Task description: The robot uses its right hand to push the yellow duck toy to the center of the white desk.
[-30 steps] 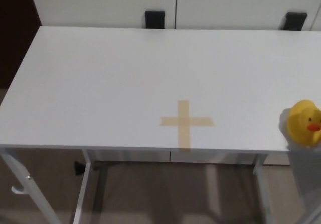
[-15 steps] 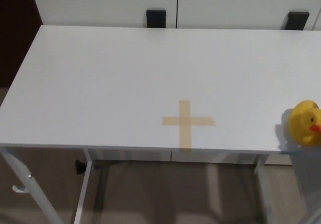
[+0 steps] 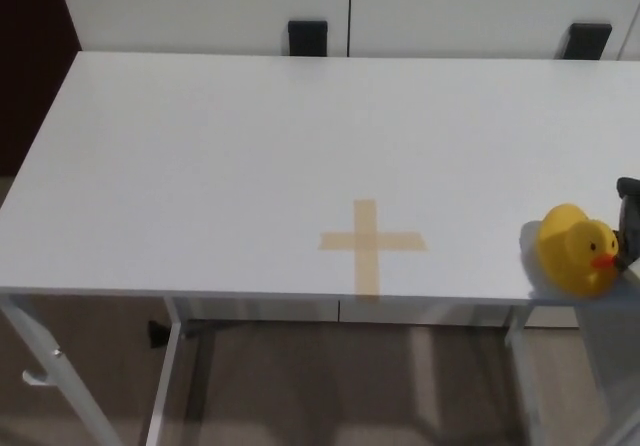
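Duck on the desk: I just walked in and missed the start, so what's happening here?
The robot's right hand has come in at the desk's right edge, right beside the duck, which has slid left since a moment ago. The duck sits near the front edge, still well right of the tape cross. The left hand is out of view.

duck toy [image 3: 576,249] on desk [image 3: 200,156] near front edge, toward right end. right hand [image 3: 629,224] just beside duck, on its right, at desk's right end. tape cross [image 3: 372,243] left of duck, by front edge.
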Controlling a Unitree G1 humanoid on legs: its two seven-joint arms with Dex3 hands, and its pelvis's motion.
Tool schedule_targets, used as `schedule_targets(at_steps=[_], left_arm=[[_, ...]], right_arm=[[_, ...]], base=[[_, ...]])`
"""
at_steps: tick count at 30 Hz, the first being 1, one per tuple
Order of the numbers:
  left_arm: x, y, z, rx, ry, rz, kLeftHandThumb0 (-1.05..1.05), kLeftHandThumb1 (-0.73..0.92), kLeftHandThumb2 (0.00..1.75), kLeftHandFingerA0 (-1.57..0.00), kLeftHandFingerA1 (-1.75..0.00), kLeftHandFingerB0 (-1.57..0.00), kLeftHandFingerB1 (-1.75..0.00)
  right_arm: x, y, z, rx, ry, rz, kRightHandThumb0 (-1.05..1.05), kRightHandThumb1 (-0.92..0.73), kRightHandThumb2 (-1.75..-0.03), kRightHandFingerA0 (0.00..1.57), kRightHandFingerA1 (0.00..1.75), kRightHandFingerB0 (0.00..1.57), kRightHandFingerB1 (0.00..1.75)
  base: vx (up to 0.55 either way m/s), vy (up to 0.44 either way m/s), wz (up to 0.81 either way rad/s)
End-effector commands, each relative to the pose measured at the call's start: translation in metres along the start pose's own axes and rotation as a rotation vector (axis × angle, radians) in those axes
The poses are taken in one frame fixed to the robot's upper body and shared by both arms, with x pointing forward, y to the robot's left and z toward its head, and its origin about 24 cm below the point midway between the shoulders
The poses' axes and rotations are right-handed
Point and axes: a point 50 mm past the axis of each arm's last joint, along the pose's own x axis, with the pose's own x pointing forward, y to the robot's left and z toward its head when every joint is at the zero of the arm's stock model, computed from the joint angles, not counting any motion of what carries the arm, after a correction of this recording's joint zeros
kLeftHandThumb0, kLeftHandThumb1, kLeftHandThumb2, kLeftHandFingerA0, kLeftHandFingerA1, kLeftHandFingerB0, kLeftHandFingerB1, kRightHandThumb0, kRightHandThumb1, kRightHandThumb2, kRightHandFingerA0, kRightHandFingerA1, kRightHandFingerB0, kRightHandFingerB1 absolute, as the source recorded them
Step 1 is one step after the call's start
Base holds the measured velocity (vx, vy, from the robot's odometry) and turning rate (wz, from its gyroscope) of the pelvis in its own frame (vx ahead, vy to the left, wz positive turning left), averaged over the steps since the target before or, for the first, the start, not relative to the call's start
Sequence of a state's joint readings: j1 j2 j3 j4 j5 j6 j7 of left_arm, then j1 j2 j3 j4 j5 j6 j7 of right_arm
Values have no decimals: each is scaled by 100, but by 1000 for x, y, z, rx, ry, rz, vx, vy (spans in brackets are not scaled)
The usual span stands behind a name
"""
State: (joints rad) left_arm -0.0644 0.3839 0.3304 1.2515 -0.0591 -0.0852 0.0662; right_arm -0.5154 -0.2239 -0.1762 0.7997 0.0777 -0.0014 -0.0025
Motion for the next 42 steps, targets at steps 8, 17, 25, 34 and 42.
schedule_targets(at_steps=[8,17,25,34,42], left_arm=[[0,-2,6,7,-67,3,-5,46,85,-94,-98,-88,-101],[-1,-4,5,9,-67,-5,-12,50,99,-91,-96,-87,-97],[-1,-5,5,10,-69,-16,-7,44,85,-94,-99,-92,-101],[-2,-8,1,16,-64,-25,-5,44,104,-97,-99,-95,-100],[-2,-11,1,-3,-66,-37,-3,44,105,-98,-102,-96,-102]], right_arm=[[4,33,9,22,-31,77,-86,-92,-69,48,48,39,42],[3,54,12,135,-42,-80,-90,-92,-71,47,48,44,41],[-2,67,12,123,-72,-181,-85,-92,-74,41,45,40,39],[-13,92,12,128,-112,-378,-84,-88,-66,27,54,44,51],[-24,112,4,187,-81,-470,-78,-69,-107,12,51,34,54]], base=[[0,0,0],[0,0,0],[0,0,0],[0,0,0],[0,0,0]])
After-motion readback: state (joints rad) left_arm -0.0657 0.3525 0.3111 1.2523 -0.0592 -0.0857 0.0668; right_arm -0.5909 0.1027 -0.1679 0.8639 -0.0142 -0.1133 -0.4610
